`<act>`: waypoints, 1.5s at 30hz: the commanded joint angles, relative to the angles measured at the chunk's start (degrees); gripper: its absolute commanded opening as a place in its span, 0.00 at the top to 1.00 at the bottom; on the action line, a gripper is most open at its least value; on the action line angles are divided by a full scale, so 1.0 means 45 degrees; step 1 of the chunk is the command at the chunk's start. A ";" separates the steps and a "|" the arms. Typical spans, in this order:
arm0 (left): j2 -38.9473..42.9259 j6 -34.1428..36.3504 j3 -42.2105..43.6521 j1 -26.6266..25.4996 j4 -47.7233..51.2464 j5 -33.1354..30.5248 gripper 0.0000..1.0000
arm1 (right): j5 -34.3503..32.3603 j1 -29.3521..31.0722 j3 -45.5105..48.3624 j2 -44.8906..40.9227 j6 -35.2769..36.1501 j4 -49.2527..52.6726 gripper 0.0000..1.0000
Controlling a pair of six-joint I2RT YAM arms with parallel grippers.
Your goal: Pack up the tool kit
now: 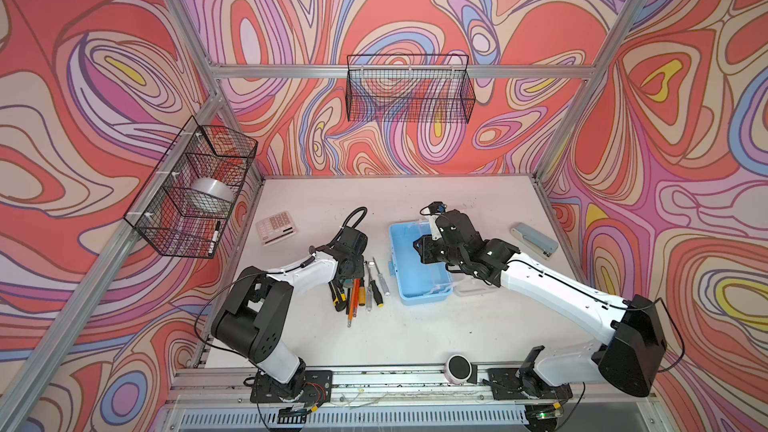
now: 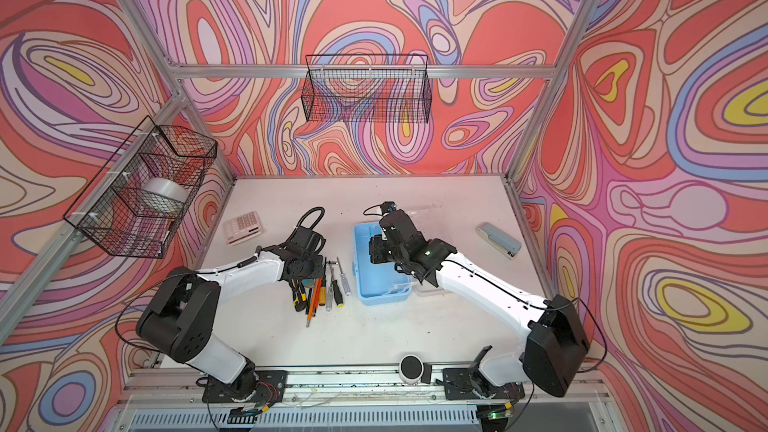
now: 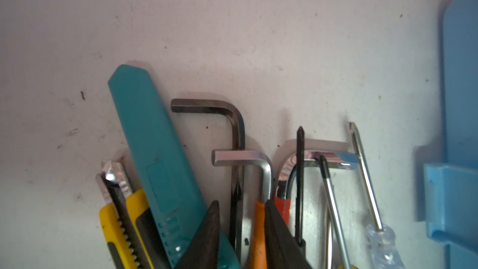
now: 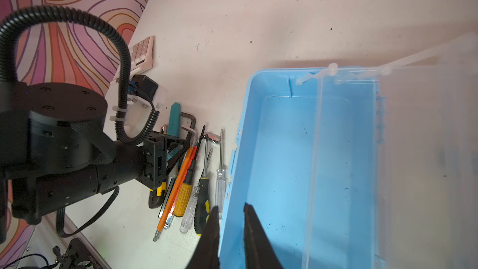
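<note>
On the left of the white table [image 1: 415,338], towards the far side, lies one pinkish-white rectangular calculator [image 1: 276,228]. To its right the left gripper [image 3: 242,201] hangs low over a row of tools. I count two cutters, one yellow-black utility cutter [image 3: 113,223] and one teal plastic cutter [image 3: 155,138]. There are also three L-shaped metal hex keys [image 3: 207,106] and four screwdrivers [image 4: 201,203], two of them with clear handles. The gripper's fingers stand slightly apart on either side of a dark hex key's shank and an orange-sleeved one, and I cannot tell whether they actually grip. Just right of the tools sits one light-blue rectangular plastic case [image 1: 411,280], its clear lid [image 4: 413,151] lying open to the right. The right gripper [image 4: 230,205] hangs well above the case, its fingers nearly shut. Further right lies one grey-blue stapler [image 1: 534,239].
</note>
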State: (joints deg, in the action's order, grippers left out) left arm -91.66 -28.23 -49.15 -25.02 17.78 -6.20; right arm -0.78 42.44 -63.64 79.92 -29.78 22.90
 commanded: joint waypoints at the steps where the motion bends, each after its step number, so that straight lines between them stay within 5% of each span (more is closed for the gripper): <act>1: -0.0067 0.0319 0.0148 0.0291 -0.0083 0.0075 0.69 | -0.0257 0.0043 0.0119 0.0299 0.0070 -0.0130 0.83; 17: -0.0979 0.0632 -0.0592 0.0357 0.0408 0.0713 0.81 | -0.0375 -0.0001 -0.0039 0.0789 0.0192 -0.0215 0.83; 41: -0.2124 0.1130 -0.1657 0.0410 0.1341 0.0636 0.83 | -0.0719 -0.0673 0.0433 0.0174 0.0563 -0.0055 0.80; 45: -0.2324 0.1029 -0.1386 0.0420 0.1077 0.0793 0.90 | -0.0666 -0.0719 0.0485 0.0226 0.0534 -0.0179 0.81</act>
State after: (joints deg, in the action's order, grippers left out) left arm -99.70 -23.97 -56.10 -23.51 20.97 -4.05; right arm -3.44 39.48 -62.13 81.87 -28.05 22.33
